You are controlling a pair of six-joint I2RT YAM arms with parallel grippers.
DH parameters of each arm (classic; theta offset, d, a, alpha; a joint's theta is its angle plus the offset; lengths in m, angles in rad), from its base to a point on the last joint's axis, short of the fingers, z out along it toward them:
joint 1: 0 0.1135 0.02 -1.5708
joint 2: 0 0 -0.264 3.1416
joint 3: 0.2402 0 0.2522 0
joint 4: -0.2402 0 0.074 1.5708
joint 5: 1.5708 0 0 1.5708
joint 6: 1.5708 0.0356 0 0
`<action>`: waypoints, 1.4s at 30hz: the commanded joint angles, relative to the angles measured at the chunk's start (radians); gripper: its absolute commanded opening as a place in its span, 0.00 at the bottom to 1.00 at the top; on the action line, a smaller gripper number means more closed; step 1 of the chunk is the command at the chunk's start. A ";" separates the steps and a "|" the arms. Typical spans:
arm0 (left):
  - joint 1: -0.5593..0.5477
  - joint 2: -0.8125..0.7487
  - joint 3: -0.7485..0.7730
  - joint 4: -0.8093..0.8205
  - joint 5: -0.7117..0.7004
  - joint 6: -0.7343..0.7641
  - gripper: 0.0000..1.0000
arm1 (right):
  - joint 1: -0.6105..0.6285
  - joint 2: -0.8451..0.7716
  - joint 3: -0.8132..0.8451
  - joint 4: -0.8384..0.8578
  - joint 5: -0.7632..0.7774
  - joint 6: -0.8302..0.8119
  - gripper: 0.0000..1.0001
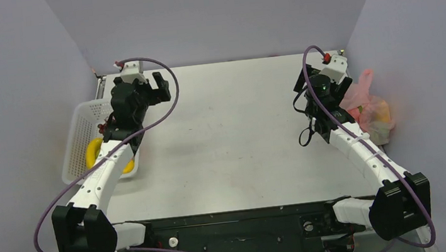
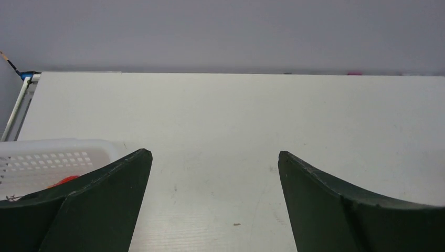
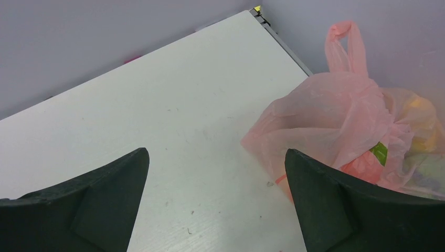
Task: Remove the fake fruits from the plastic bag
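Left claw [image 2: 214,152] and right claw [image 3: 215,152] gape, empty. Risk: right pinches only bag [image 3: 320,113] film, dragging fruits [image 3: 422,118] off tabletop [image 3: 173,105].

- Left arm [image 1: 102,171]: white links, black joints, black base block
- Right arm [image 1: 353,141]: the same build
- Purple cable [image 1: 175,93] loops along each arm
- White wrist block [image 1: 132,71], small red connector
- Fingers [image 2: 99,205]: dark, matte, wedge-shaped, with curved inner edges
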State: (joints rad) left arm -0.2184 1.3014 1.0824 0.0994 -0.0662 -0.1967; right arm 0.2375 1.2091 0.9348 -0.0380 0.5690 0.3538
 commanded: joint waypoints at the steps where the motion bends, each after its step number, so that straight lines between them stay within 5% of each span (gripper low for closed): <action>1: -0.038 -0.043 -0.073 0.029 -0.047 0.081 0.90 | 0.006 0.005 0.010 0.051 -0.002 0.022 0.98; 16: -0.117 -0.055 -0.059 -0.020 -0.050 0.082 0.88 | -0.013 0.006 -0.033 0.080 0.133 0.117 0.98; 23: -0.161 -0.030 -0.040 -0.049 -0.029 0.091 0.88 | -0.135 0.081 0.017 -0.009 0.261 0.174 0.98; 42: -0.245 -0.009 -0.020 -0.071 0.003 0.089 0.88 | -0.445 0.373 0.272 -0.322 0.200 0.408 0.94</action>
State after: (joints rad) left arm -0.4622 1.2938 1.0012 0.0166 -0.0875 -0.1108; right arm -0.1886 1.5402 1.1603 -0.2955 0.7780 0.7120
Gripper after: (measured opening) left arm 0.877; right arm 0.957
